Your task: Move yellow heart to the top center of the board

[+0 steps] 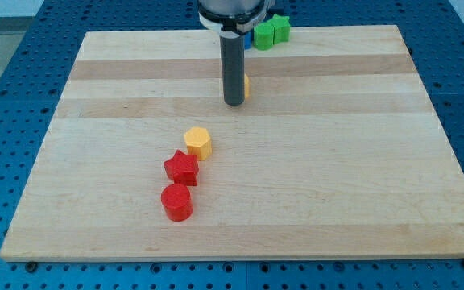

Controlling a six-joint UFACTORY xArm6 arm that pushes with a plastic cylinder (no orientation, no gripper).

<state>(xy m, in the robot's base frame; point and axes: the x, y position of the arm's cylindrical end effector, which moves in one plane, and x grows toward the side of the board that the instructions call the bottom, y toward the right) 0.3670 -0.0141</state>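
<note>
Right now my tip sits on the table a little below the top edge, near the middle, and a sliver of yellow peeks out just to the rod's right. I judge that sliver to be the yellow heart, touching or nearly touching the rod, though its shape is hidden. There are no jaws on this rig, only the rod, so nothing is held. To finish well, I'd get below the heart and nudge it gently toward the view's top, stopping short of the green blocks at the top edge. A blue piece beside them is mostly hidden. Well apart, lower down, lie a yellow hexagon block, a red star block and a red cylinder.
</note>
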